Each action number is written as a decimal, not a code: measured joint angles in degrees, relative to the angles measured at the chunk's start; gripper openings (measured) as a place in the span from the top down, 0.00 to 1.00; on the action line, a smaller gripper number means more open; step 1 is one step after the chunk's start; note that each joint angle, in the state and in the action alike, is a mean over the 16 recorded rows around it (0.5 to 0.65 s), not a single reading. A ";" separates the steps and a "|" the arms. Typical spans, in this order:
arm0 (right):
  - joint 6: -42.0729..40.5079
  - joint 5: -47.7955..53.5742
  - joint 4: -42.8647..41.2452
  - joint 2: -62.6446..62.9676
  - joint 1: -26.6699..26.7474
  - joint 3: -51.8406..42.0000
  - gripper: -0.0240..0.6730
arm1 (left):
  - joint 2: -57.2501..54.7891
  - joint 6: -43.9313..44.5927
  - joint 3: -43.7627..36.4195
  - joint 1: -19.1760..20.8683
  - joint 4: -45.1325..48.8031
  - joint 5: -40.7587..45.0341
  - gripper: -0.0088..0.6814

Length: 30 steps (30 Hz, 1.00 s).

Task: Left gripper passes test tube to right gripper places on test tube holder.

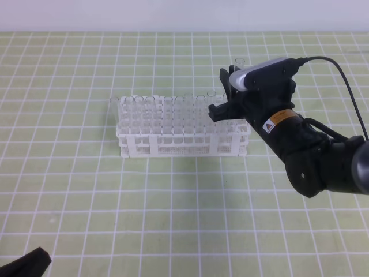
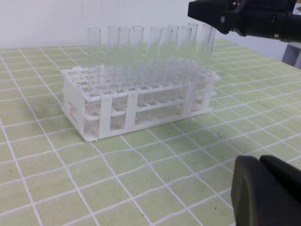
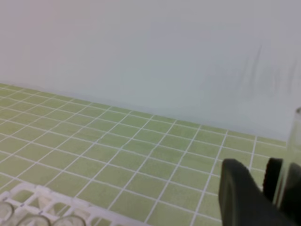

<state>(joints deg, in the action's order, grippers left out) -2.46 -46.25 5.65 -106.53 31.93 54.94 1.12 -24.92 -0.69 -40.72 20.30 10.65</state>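
The white test tube holder (image 1: 173, 141) stands mid-table, with several clear tubes upright in its front row. My right gripper (image 1: 226, 95) hovers over the rack's right end, shut on a test tube (image 1: 240, 60) held upright, whose rim sticks out above the gripper. In the left wrist view that test tube (image 2: 207, 47) hangs from the right gripper (image 2: 209, 16) down toward the holder (image 2: 131, 106). The right wrist view shows the test tube (image 3: 294, 150) beside a black finger (image 3: 244, 197). My left gripper (image 1: 26, 264) is a black blur at the bottom-left corner.
A green mat with a white grid covers the table, and a pale wall runs behind it. The standing tubes (image 2: 136, 47) rise well above the rack top. The rack's far edge (image 3: 47, 209) shows at the bottom left of the right wrist view.
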 joint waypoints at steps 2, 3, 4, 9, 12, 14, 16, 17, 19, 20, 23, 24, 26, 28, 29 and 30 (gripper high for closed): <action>0.00 -0.08 -0.03 0.03 0.00 0.00 0.95 | 0.00 0.00 0.00 0.00 0.00 0.00 0.99; 0.00 -0.12 -0.04 0.04 0.00 0.00 0.95 | 0.10 0.00 -0.07 0.00 0.00 0.00 0.99; 0.00 -0.16 -0.06 0.05 0.00 0.00 0.95 | -0.01 0.00 0.00 0.00 0.00 0.04 0.99; 0.00 -0.34 -0.16 0.12 0.00 0.00 0.95 | 0.09 0.00 -0.07 0.00 0.00 0.00 0.99; -0.01 -0.42 -0.23 0.16 0.00 0.00 0.95 | 0.19 0.00 -0.13 0.00 0.01 0.00 0.99; -0.02 -0.44 -0.25 0.14 0.00 0.00 0.95 | 0.30 0.00 -0.20 0.00 0.01 -0.04 0.99; -0.03 -0.42 -0.26 0.13 0.00 0.00 0.95 | 0.40 0.00 -0.27 0.00 0.02 -0.09 0.99; -0.04 -0.43 -0.27 0.12 0.00 0.00 0.95 | 0.30 0.00 -0.20 0.00 0.01 -0.04 0.99; -0.05 -0.44 -0.29 0.11 0.00 0.00 0.95 | 0.19 0.00 -0.13 0.00 0.01 -0.04 0.99; -0.06 -0.45 -0.29 0.10 0.00 0.00 0.95 | 0.30 0.00 -0.20 0.00 0.01 -0.09 0.99; -0.08 -0.47 -0.29 0.08 0.00 0.00 0.95 | 0.19 0.00 -0.13 0.00 0.01 0.00 0.99; -0.09 -0.47 -0.29 0.07 0.00 0.00 0.95 | 0.19 0.00 -0.13 0.00 0.01 0.00 0.99; -0.10 -0.45 -0.29 0.05 0.00 0.00 0.95 | -0.01 0.00 0.00 0.00 0.00 0.09 0.99; -0.11 -0.41 -0.29 0.04 0.00 0.00 0.95 | -0.01 0.00 0.00 0.00 0.00 0.04 0.99; -0.11 -0.39 -0.29 0.04 0.00 0.00 0.95 | -0.01 0.00 0.00 0.00 0.00 0.04 0.99; -0.11 -0.36 -0.29 0.04 0.00 0.00 0.95 | -0.12 0.00 0.07 0.00 0.00 0.09 0.99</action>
<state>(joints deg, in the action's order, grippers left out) -2.56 -46.61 5.36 -106.49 31.93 54.94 1.00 -24.93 -0.63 -40.72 20.30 10.74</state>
